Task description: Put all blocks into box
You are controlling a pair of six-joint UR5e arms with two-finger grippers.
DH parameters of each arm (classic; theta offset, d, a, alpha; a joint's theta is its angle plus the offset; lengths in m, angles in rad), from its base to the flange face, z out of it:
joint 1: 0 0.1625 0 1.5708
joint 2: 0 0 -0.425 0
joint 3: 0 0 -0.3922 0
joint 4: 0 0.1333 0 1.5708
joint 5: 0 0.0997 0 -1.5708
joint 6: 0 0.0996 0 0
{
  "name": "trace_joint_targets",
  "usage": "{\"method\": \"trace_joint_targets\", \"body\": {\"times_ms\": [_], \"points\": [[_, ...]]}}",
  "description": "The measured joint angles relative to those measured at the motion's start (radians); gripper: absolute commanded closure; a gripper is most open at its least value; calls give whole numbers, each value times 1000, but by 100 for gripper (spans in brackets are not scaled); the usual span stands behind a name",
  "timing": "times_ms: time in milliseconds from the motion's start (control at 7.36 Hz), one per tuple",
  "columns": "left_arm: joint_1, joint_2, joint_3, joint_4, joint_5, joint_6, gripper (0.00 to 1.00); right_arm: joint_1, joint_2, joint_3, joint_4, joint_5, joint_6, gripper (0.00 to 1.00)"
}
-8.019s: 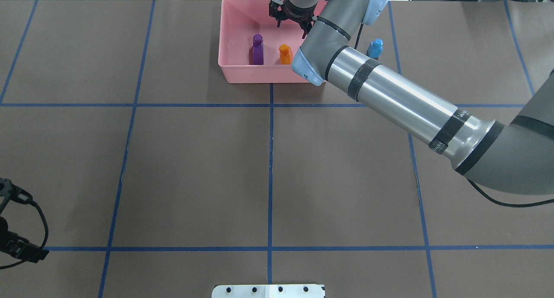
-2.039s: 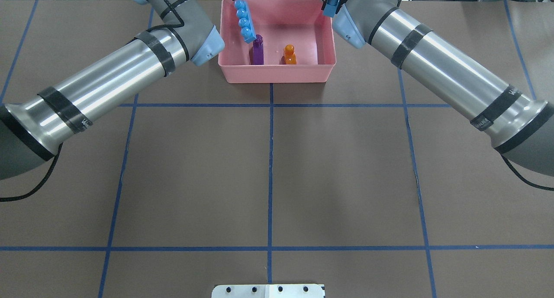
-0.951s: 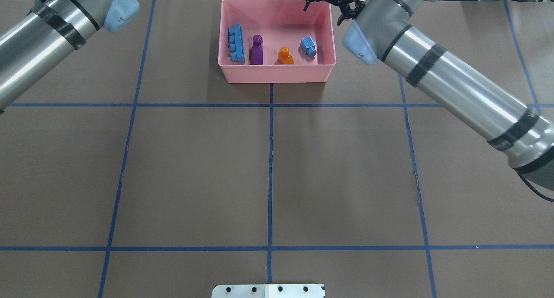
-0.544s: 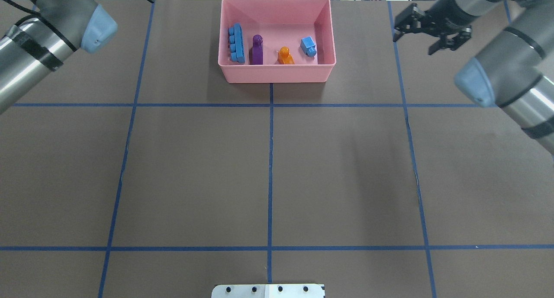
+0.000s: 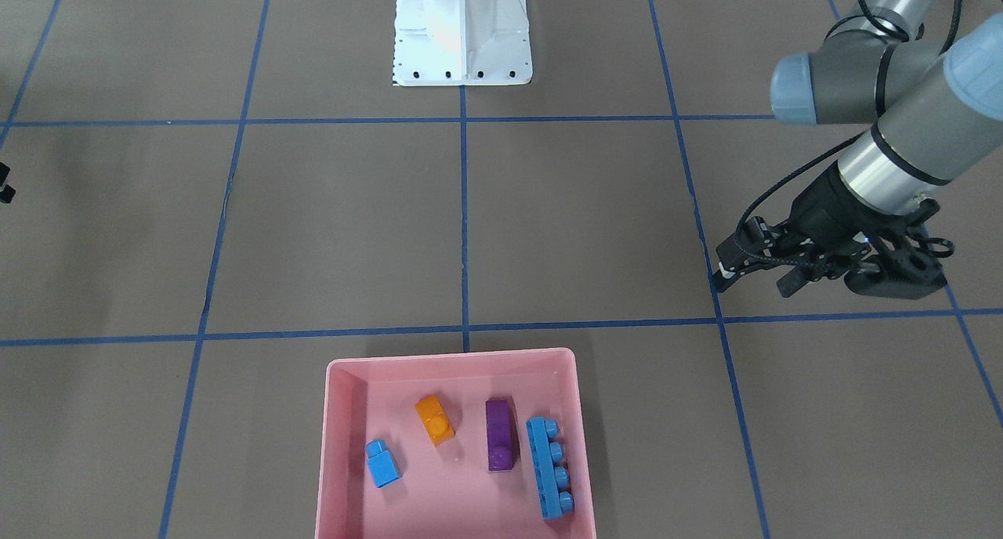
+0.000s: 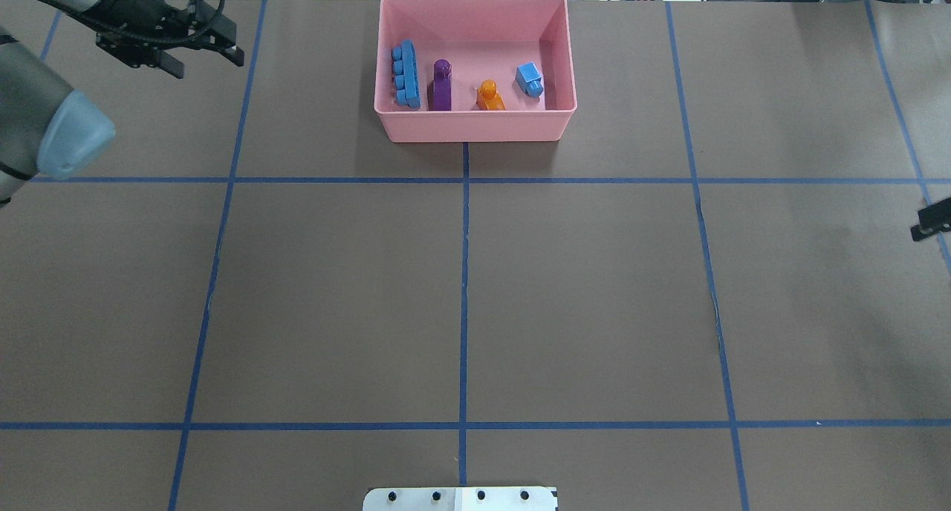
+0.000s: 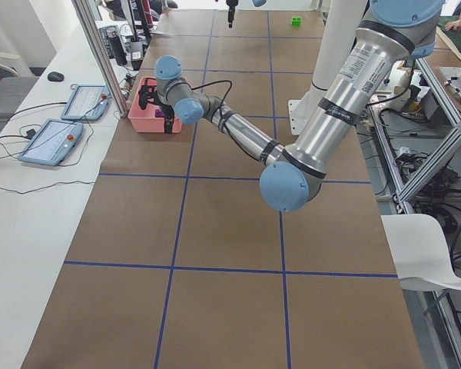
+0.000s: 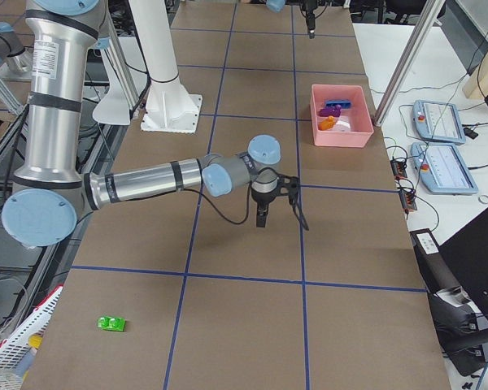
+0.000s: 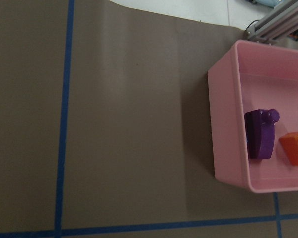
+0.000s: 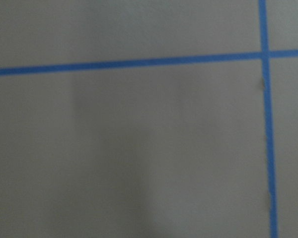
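1. Box [image 6: 475, 127]: I see the pink box at the far edge of the tabletop [image 6: 461, 288], on the centre line opposite the robot base [image 5: 462, 30].

2. Blocks inside the box: four blocks are on its floor. From the robot's left to its right:
- the long blue block [image 6: 406, 74], lying on its side close along the left wall, studs pointing at that wall;
- the purple block [image 6: 442, 85], just beside the long blue one;
- the orange block [image 6: 489, 95], near the middle;
- the small blue block [image 6: 529, 79], nearer the right wall and apart from the others.

3. Block outside the box: the green block [image 8: 111, 323] lies on the bare tabletop at the robot's right end, well apart from the box.

4. Left end effector [image 6: 210, 64]: it hangs above the tabletop to the left of the box and apart from it. Its fingers are spread and nothing is between them.

5. Right end effector [image 8: 283, 225]: it is over the right half of the tabletop, between the box and the green block and touching neither. Only a sliver of it shows at the overhead view's right edge, but its fingers are spread.
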Motion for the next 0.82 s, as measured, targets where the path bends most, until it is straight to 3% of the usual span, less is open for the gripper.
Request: {"method": "trace_joint_targets", "body": {"times_ms": [136,408,816], "points": [[26,57,-119,142,63,60,0,4,-101,-7,32,-7,-57,0],[105,153,-291,330,182,104,0,8,-304,-68,291,-6,-107,0],[135,192,-352,377,210,108,0,11,-537,-192,554,3,-171,0]]}}
